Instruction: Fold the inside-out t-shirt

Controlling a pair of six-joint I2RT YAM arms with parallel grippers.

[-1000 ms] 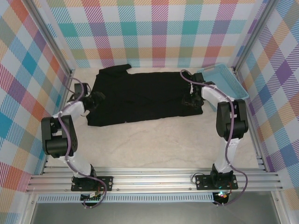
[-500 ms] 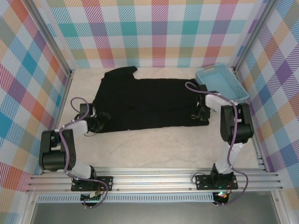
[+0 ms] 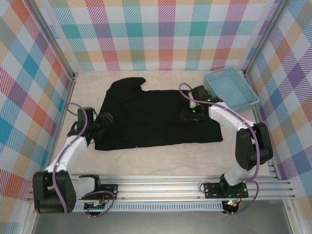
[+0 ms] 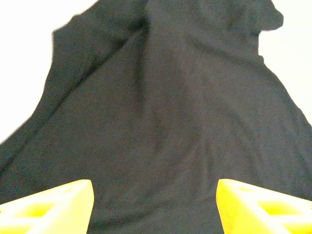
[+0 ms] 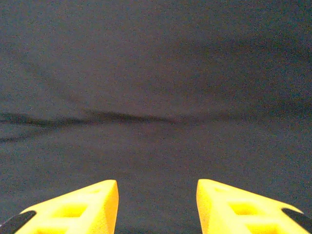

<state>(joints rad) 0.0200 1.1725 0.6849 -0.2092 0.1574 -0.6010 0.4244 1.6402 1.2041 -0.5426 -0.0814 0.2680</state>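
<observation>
We've got the black t-shirt (image 3: 156, 117) spread flat across the middle of the table (image 3: 161, 156), long side running 9 to 3 o'clock, one sleeve poking out at 11. The cloth is plain dark and no print is showing, with a soft crease under the right wrist. The left gripper (image 3: 101, 123) sits low at the shirt's 9 o'clock edge, fingers spread and empty, likely lined up to catch that edge. The right gripper (image 3: 189, 114) hovers over the cloth toward 2 o'clock, also spread with nothing pinched. The blue basket (image 3: 229, 87) is parked at 2 o'clock.
</observation>
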